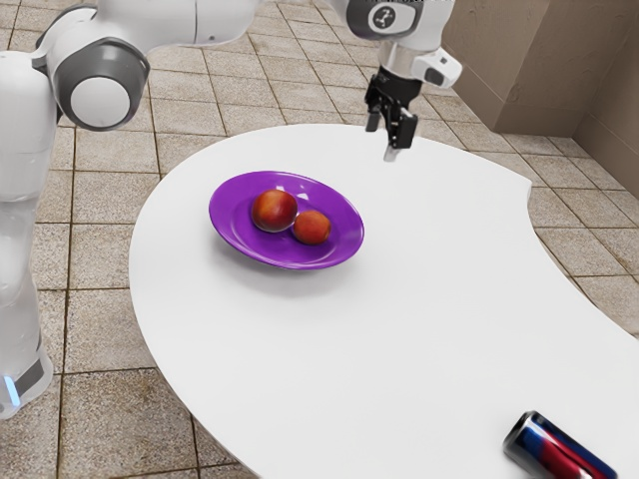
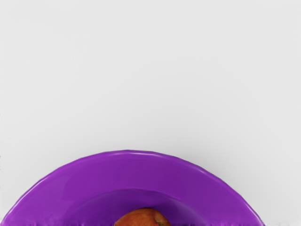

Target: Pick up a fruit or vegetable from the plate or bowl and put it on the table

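My gripper (image 1: 388, 134) hangs high in the exterior view, up and to the right of the plate as pictured there, its two fingers apart and nothing between them. The purple plate (image 1: 339, 232) stands on the white table and holds two reddish fruits side by side: a larger one (image 1: 274, 211) and a smaller, more orange one (image 1: 312, 228). In the wrist view, part of the purple plate (image 2: 127, 172) shows with the top of one orange-red fruit (image 2: 142, 218) at the lower edge; the rest of that fruit is cut off.
A dark blue and red can (image 1: 557, 449) lies on its side on the white table (image 1: 399, 329), at the exterior view's lower right. The table's curved edge runs past the plate on the exterior view's left. A brown wall (image 1: 519, 60) stands beyond the tiled floor.
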